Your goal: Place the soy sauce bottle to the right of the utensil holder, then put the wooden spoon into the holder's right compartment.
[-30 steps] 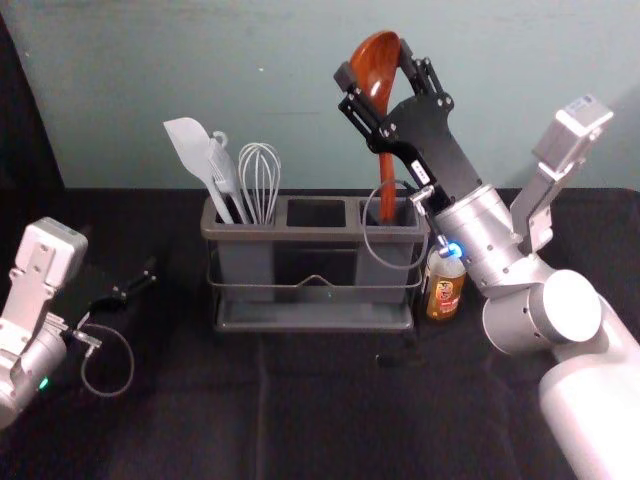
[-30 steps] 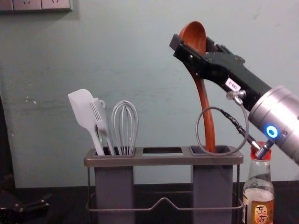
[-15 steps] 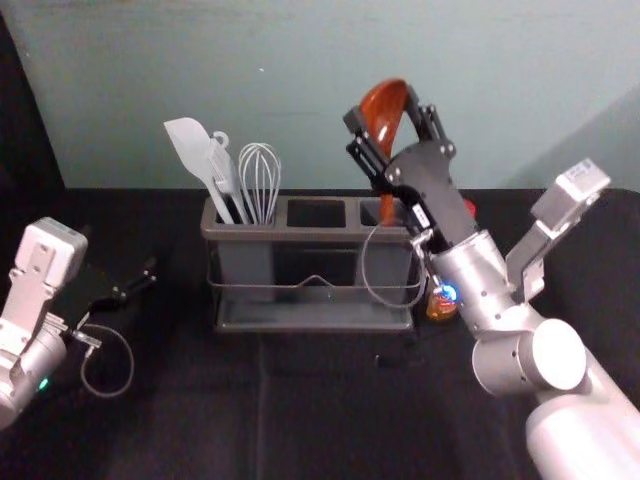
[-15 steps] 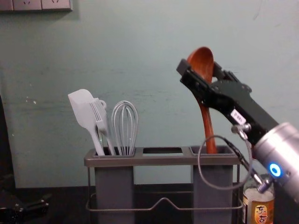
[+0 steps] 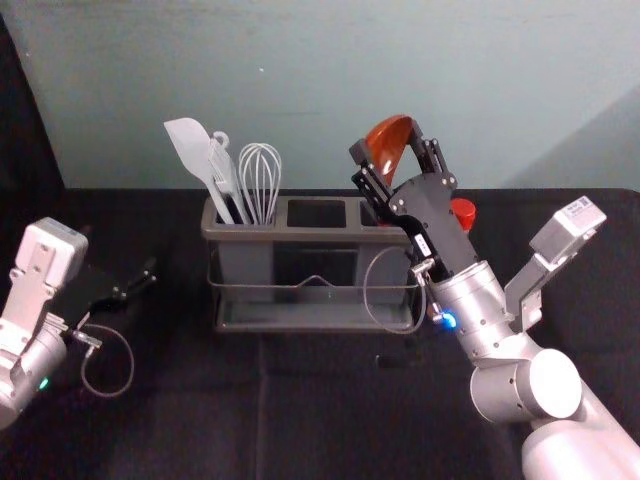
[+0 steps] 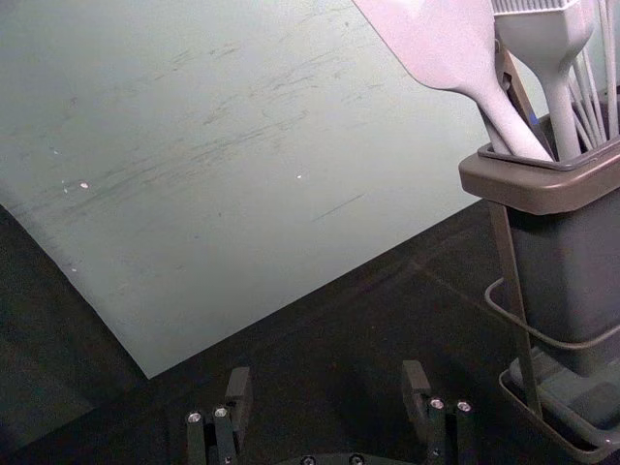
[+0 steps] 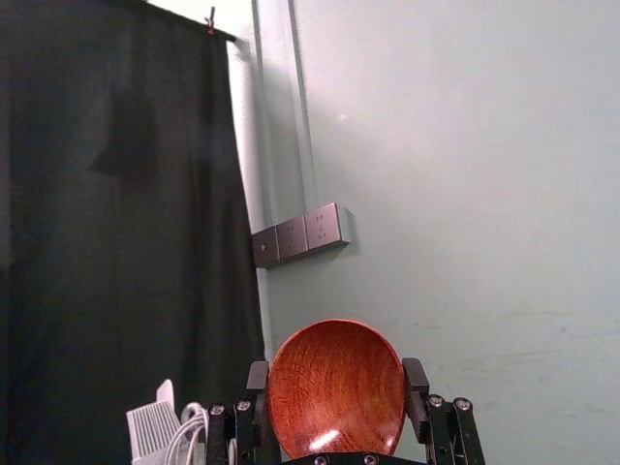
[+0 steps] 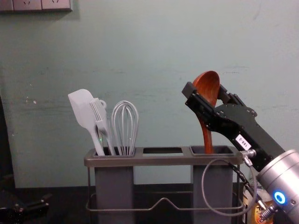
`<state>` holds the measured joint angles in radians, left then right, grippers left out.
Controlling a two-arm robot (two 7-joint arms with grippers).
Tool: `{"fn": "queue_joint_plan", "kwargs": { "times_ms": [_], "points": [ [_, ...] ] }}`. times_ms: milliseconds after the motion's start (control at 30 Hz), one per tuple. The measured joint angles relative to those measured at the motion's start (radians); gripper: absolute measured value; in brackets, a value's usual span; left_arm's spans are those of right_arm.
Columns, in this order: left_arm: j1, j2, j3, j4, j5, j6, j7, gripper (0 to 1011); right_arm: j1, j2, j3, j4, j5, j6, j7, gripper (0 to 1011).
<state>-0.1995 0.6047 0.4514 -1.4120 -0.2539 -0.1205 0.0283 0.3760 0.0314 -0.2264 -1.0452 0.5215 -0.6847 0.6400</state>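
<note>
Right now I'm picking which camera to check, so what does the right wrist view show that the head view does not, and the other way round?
Right wrist view: the socket panel on the wall.

Head view: the utensil holder, the bottle's red cap to its right, and the left arm at the left edge.

Both: the wooden spoon's bowl between the right gripper's fingers, plus the whisk, brush and wall.
</note>
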Motion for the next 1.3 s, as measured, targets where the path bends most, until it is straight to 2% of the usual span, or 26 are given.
{"fn": "queue_joint_plan", "kwargs": {
  "times_ms": [600,700,867,1300],
  "points": [
    [0.0,0.0,0.0,0.0,0.0,0.0,0.0,1011,-0.017,-0.009,0.016,0.003,0.014,-0.007,0.016,838],
    [0.0,0.0,0.0,0.0,0.0,0.0,0.0,1011,-0.017,-0.01,0.018,0.003,0.014,-0.008,0.017,869],
    [0.0,0.0,0.0,0.0,0.0,0.0,0.0,1011,-0.017,-0.014,0.021,0.002,0.023,-0.008,0.021,1002],
    [0.0,0.0,0.0,0.0,0.0,0.0,0.0,1011,-0.019,-0.017,0.026,0.002,0.044,-0.003,0.033,1003]
  ]
}}
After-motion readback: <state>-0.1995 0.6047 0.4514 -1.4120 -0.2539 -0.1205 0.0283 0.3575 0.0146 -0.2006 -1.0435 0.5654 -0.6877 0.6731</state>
